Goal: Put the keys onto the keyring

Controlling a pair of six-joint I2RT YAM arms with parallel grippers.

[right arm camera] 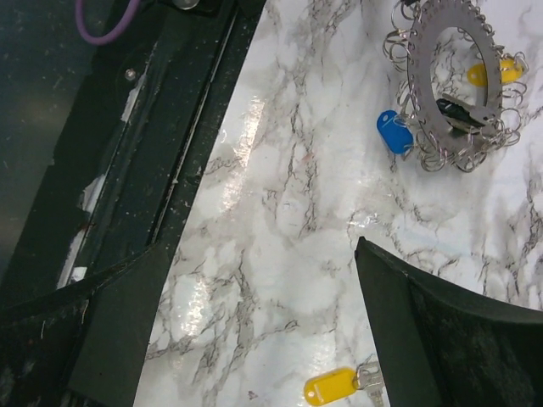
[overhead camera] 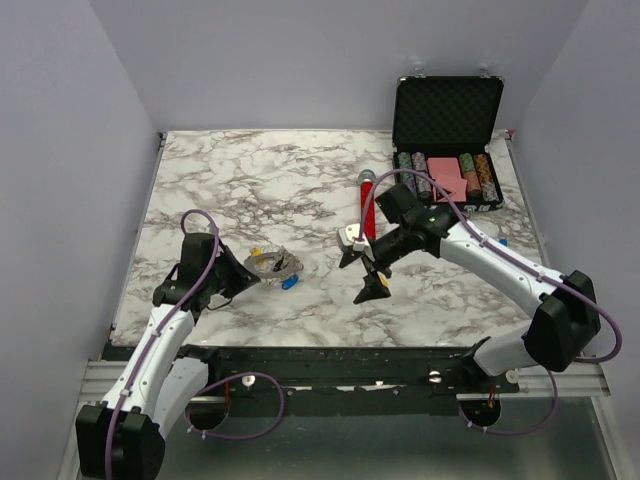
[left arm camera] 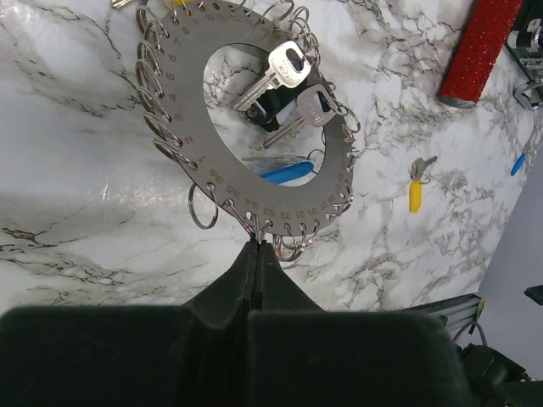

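Pinching the near rim of the keyring, the left gripper has its jaws pressed flat together, with only a hairline seam between the fingers. The fingertips meet just where the small wire loops fringe the plate. The keyring is held tilted above the marble table.

Two silver keys lie within the ring's central opening, and a blue-tagged key lies at its inner edge. Whether any of these is threaded onto a loop cannot be told from the views.

The right gripper hangs above the table with its jaws spread wide and nothing between the pads. A yellow-tagged key lies loose on the marble below it, between the two fingers and touching neither. This key is well apart from the keyring.

In the left wrist view a further blue tag shows near the right edge, also clear of the ring. A red cylinder lies behind the right gripper, and an open case of chips stands at the far right of the table.

Assessment: the task is partly done at most. At least the loose yellow-tagged key remains to be picked up, carried to the held ring and hooked onto a loop
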